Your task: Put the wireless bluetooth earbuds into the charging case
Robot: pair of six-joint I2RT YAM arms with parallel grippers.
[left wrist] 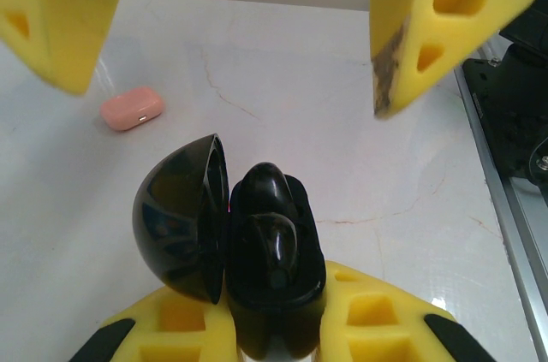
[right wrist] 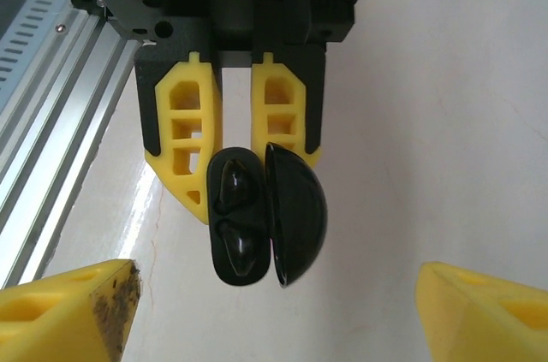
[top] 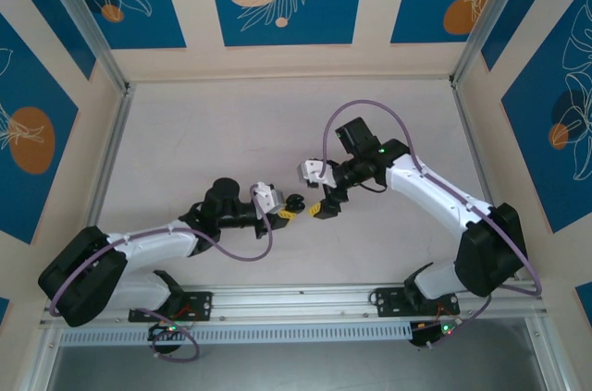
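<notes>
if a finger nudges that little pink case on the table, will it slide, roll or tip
Likely slides: the pink case lies flat on the smooth table. Its rounded, shiny shell looks slippery to pinch. Rolling seems unlikely.

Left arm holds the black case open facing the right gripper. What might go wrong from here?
The left gripper grips the black case only at its lower end, so a push from the open right gripper might twist it loose. The lid stands open, so the earbuds may drop out.
</notes>
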